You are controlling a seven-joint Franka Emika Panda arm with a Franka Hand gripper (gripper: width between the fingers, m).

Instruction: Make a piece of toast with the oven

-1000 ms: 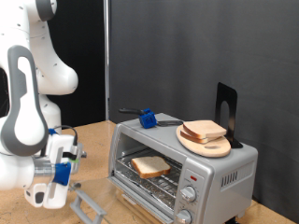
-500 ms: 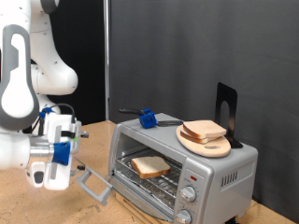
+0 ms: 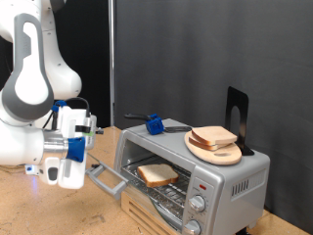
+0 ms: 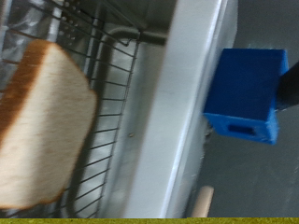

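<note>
Inside: pale square toast (image 3: 156, 174) on wire rack (image 4: 110, 112).

one oven (image 3: 196, 171); one toast slice inside (image 3: 156, 175), two bread slices on board (image 3: 214, 137)

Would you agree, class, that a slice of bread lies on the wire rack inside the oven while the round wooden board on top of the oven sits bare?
Not quite. The piece of toast does lie on the wire rack inside the oven, but the round wooden board on top is not bare: the exterior view shows other bread slices stacked on it.
</note>
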